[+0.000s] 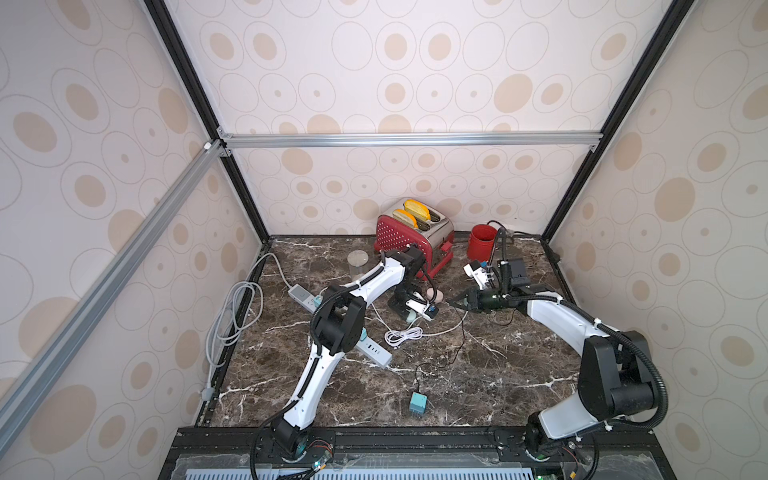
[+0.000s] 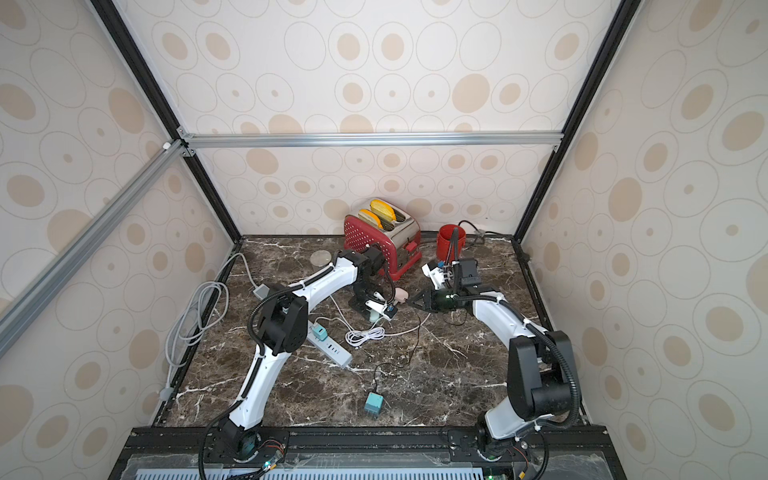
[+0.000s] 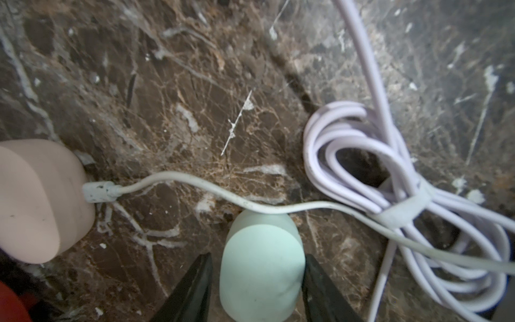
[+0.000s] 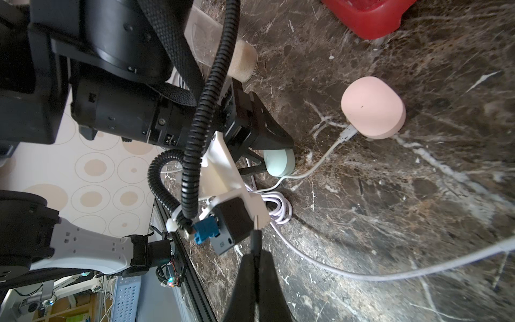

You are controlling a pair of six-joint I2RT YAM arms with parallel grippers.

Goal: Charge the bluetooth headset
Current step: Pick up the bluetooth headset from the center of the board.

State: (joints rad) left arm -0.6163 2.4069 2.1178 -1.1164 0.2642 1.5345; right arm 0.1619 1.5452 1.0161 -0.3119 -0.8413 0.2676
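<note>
1. In both top views the mint-green earbud case (image 1: 410,317) lies near the middle of the bench (image 1: 498,374). The left claw (image 1: 405,311) is over it, reaching in from 9 o'clock. A pink earbud case (image 1: 436,296) sits just beside it at 1 o'clock. The right claw (image 1: 452,302) sits at 3 o'clock, closed on the end of a thin black cable (image 1: 460,340). That cable trails to the teal charger (image 1: 417,405) at 6 o'clock, which lies unplugged and well apart from the power strip (image 1: 374,353) at 8 o'clock.

2. In the left wrist view the black fingers (image 3: 195,284) flank the mint case, with a sliver of gap on one side. The claw is open around the case, not yet clamped. A white cable (image 3: 195,181) touches the case's far end on its way to the pink case. Close squarely on the flat sides at mid-body and keep that cable out of the pinch. The smooth, rounded shell looks liable to squirt free.

3. In the right wrist view the right jaws are pressed together with a black stub protruding; the connector is too small to identify. The mint case's port is hidden. Probably turn the case so its port faces 3 o'clock, line up the plug before pushing, and use the left grip as the brace.
</note>
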